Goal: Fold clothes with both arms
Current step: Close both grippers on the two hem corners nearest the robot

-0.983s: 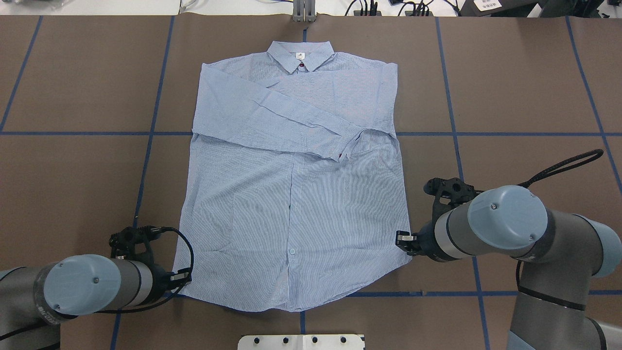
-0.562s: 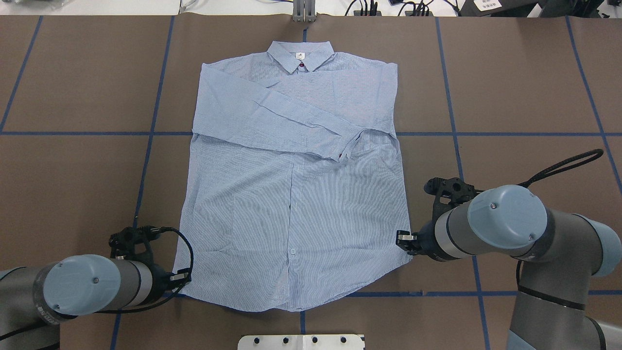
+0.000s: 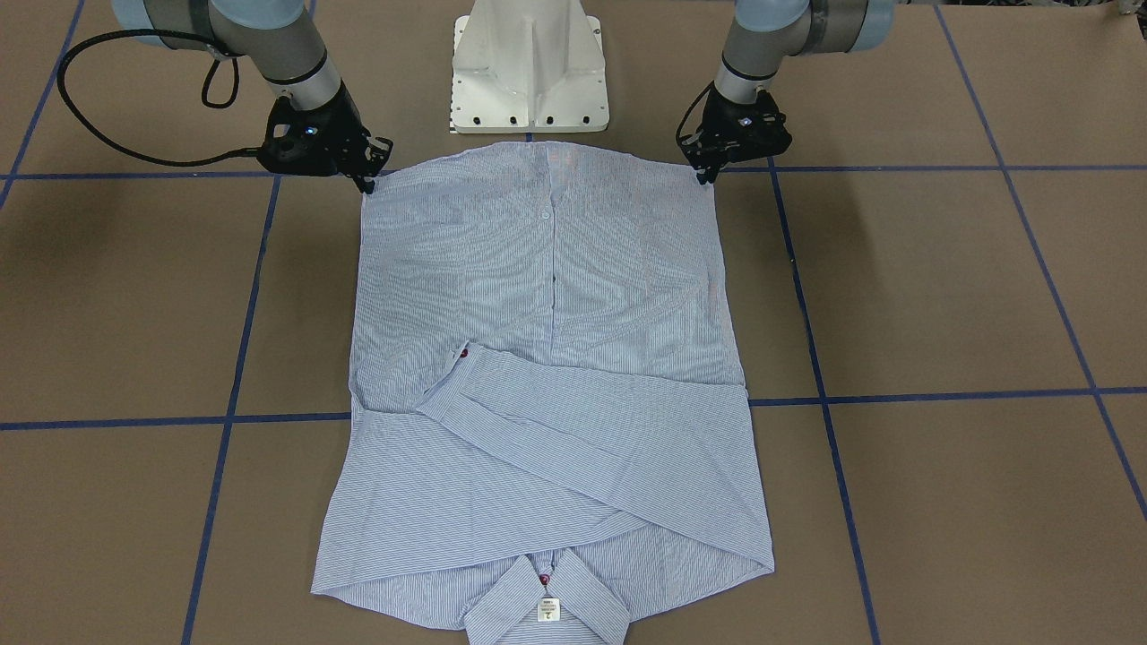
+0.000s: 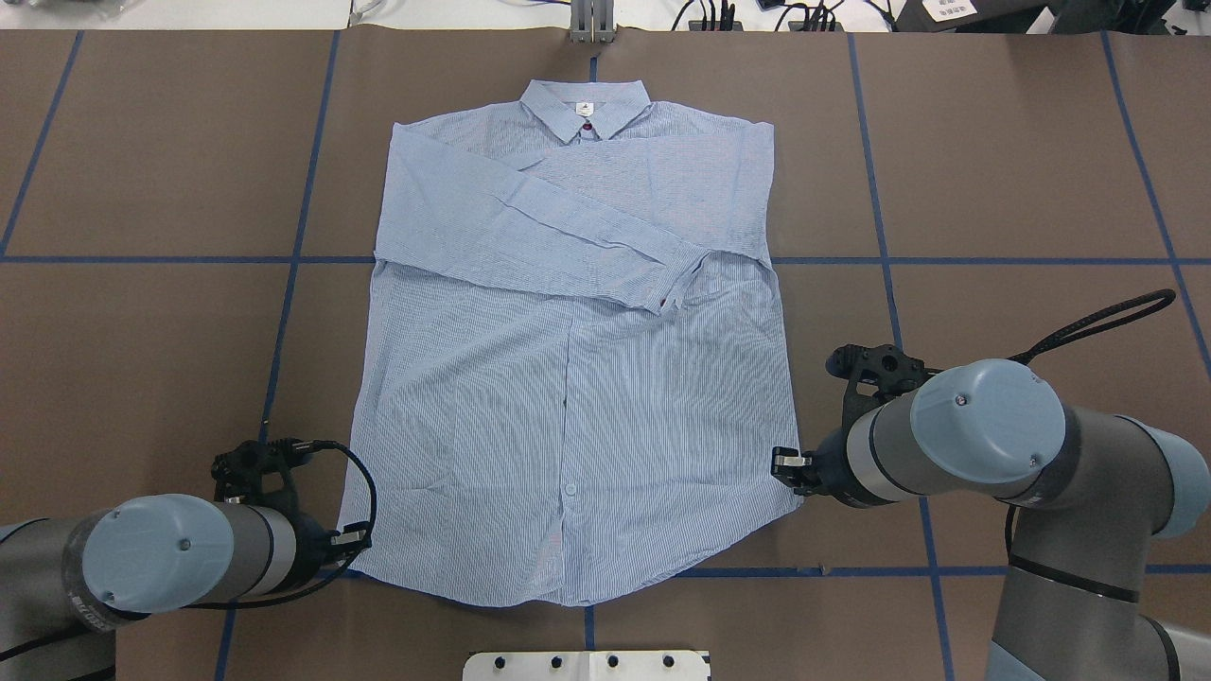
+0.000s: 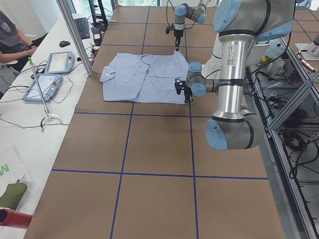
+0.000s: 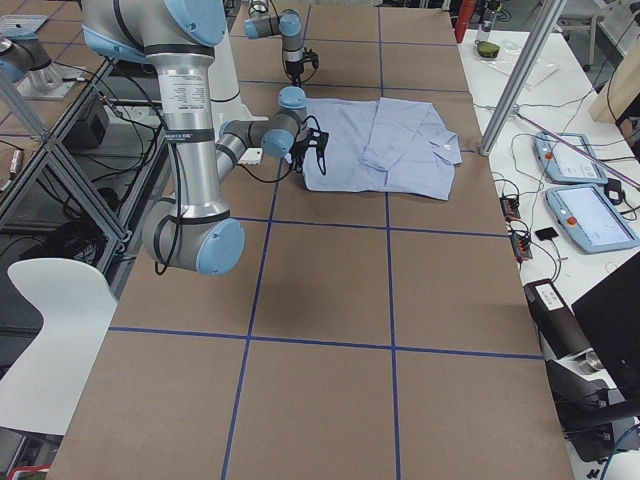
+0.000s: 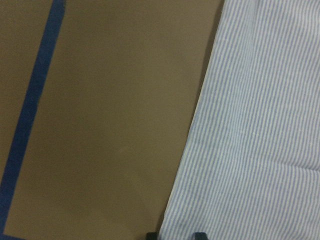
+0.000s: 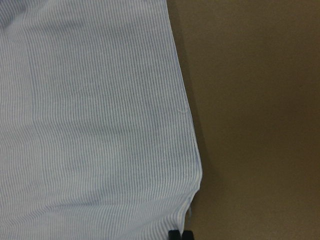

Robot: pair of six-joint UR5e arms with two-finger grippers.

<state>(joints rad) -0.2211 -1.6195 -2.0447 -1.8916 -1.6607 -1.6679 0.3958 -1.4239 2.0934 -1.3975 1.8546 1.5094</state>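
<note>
The light blue striped shirt [image 4: 568, 378] lies flat on the brown table, collar at the far side and both sleeves folded across its chest. My left gripper [image 4: 355, 541] is low at the shirt's near-left hem corner. In the left wrist view its fingertips [image 7: 151, 235] stand slightly apart with the shirt's edge [image 7: 260, 125] between them. My right gripper [image 4: 781, 463] is at the near-right hem corner. The right wrist view shows it [image 8: 180, 235] pinched together on the corner of the cloth [image 8: 90, 125]. The front-facing view has both grippers [image 3: 708, 175] [image 3: 367, 182] touching the hem corners.
The white pedestal base [image 3: 529, 72] stands just behind the hem. Blue tape lines [image 4: 293, 255] cross the table. In the left side view, a white side table [image 5: 30, 99] with teach pendants and a seated person [image 5: 10, 40] runs along the far edge. A metal post [image 5: 75, 35] stands there.
</note>
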